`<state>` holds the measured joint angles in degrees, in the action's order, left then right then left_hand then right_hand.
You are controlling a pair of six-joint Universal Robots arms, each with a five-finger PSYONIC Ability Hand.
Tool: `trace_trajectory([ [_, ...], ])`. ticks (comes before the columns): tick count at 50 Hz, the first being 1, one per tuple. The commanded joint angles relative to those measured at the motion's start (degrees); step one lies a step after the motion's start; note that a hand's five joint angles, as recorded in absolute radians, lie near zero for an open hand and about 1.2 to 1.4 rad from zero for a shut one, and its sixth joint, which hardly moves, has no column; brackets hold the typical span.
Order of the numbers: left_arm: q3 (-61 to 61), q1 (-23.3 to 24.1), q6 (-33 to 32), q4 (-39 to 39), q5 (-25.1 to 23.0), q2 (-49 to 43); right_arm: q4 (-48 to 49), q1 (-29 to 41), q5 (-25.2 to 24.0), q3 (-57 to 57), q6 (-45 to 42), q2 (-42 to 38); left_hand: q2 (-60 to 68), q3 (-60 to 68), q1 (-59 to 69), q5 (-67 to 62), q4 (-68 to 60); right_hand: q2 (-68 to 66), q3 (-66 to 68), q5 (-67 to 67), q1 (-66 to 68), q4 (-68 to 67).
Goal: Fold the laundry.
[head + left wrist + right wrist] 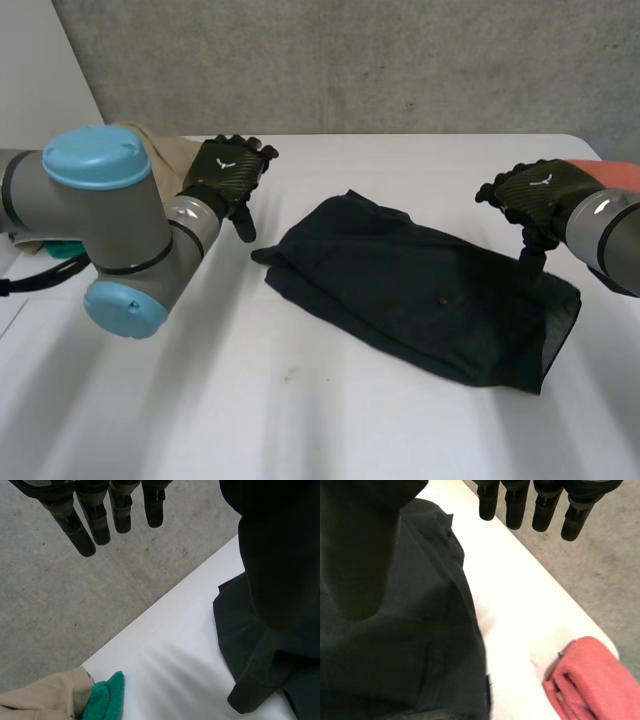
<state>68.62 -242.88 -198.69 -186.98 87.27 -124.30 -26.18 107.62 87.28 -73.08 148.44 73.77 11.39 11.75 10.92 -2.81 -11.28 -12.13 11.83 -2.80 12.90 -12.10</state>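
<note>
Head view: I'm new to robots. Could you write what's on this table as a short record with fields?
surface: white table
laundry: dark garment, lying flat mid-table
left: left robot hand open, raised beside the garment's left corner, holding nothing
right: right robot hand open, at the garment's right edge, fingers straight
extras: beige cloth and green cloth together near the left arm; pink cloth at the table's right edge

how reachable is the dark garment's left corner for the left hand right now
Probably yes. The left hand hovers open beside that corner of the dark garment, with bare white table between them. The beige cloth and green cloth lie on its far side, out of the way.
</note>
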Motion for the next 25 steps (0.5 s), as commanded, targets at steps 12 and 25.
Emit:
trace_trajectory([
  [12, -10.7, -3.3, 0.8, 10.8, -2.4, -0.3, 5.1, 12.7, 11.6, -13.0, 17.1, -0.8, -1.4, -1.7, -0.9, 2.8, 1.3, -0.2, 0.5, 0.4, -0.6, -0.2],
  [25, -10.9, -3.0, 2.1, 12.2, -3.4, -0.7, 25.3, 15.7, 18.8, -17.5, 17.8, -10.7, -1.4, -1.7, -0.9, 2.8, 1.3, -14.5, 14.8, -13.8, 13.7, -14.5],
])
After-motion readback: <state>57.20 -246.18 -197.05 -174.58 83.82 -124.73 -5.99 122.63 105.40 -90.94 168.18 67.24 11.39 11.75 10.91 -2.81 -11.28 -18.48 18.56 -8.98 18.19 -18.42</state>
